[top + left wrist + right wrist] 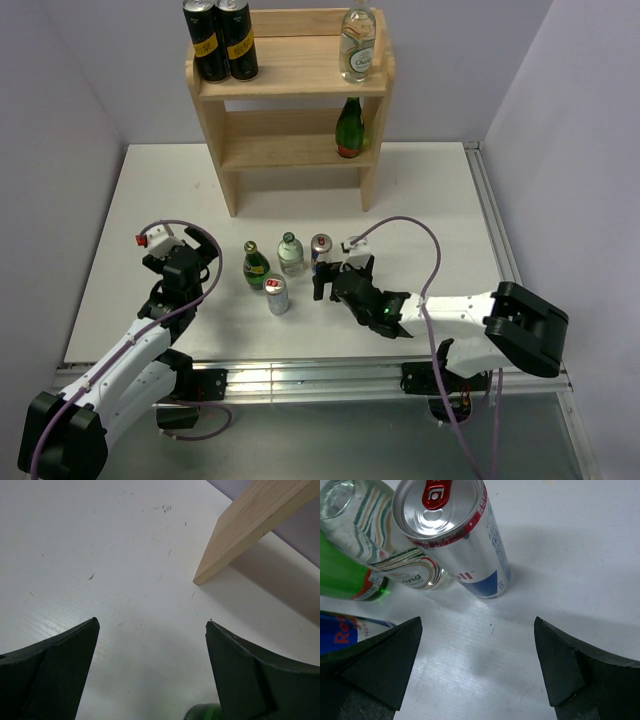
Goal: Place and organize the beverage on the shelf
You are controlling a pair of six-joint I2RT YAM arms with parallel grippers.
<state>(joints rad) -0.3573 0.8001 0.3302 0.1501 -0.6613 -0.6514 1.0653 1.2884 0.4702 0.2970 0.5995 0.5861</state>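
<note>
The pale wooden shelf [300, 62] stands at the back; its side panel foot [235, 540] shows in the left wrist view. Two black cans [222, 40] and a clear bottle [358, 42] stand on top, and a green bottle [349, 128] stands on the middle tier. On the table stand a green bottle [256, 266], a clear bottle [291, 254], a silver can [321, 250] and a second can [277, 295]. My right gripper [332, 272] [478, 620] is open just short of the silver can [465, 540]. Left of the group, my left gripper [203, 248] [152, 621] is open over bare table.
The white table board [430, 200] ends in a metal rail [320, 375] along the near edge and another rail [490, 210] on the right. Pale purple walls close in the left, right and back. Cables loop from both arms.
</note>
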